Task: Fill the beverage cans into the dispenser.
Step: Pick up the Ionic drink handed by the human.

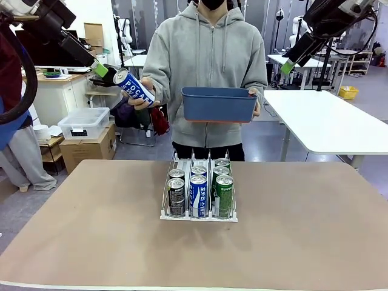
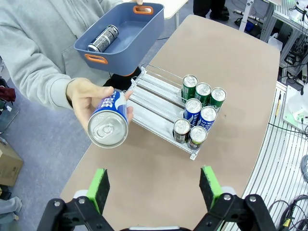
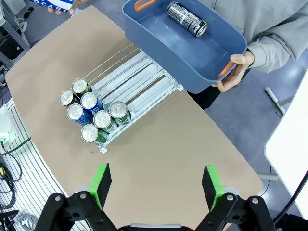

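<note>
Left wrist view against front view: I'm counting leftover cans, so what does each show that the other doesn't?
Left wrist: a black can lying inside the blue bin. Front: the robot's right hand, open, raised beside the person. Both: the person's hand holding a Pocari Sweat can, and the dispenser with seven cans.

A blue bin (image 1: 218, 104) (orange at its handles) was up at chest height against a person's grey hoodie (image 1: 206, 54), beyond the far edge of the brown table (image 1: 91, 242). Far left, a clear storage box (image 1: 83, 123) sat on a cardboard box (image 1: 88, 148); far right stood a white table (image 1: 327, 124).
</note>
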Motion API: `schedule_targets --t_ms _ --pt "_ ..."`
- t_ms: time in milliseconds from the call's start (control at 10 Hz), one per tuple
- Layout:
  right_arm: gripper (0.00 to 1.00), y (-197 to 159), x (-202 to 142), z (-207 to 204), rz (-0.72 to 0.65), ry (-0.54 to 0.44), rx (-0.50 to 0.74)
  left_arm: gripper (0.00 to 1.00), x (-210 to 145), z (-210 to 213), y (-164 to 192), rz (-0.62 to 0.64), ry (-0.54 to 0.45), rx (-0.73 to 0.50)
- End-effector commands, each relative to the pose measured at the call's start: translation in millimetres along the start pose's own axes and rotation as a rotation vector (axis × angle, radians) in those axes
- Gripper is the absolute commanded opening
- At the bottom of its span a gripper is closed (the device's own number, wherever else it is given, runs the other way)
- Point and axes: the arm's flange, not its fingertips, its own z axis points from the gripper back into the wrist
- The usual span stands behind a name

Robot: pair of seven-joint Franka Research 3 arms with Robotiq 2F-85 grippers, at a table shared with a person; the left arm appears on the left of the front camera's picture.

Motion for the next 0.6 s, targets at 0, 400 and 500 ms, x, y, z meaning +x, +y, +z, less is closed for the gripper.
schedule_targets --t_ms 0,400,500 --pt "1.00 0.8 -2.7 0.9 0.000 0.001 0.000 1.00 -0.9 0.3 1.3 0.005 0.001 0.005" --pt "1.00 0.8 -2.7 0.9 0.000 0.001 0.000 1.00 -0.9 0.3 1.3 0.005 0.001 0.005" --pt "1.00 0.8 -2.7 0.9 0.000 0.001 0.000 1.00 -0.9 0.3 1.3 0.005 0.001 0.005"
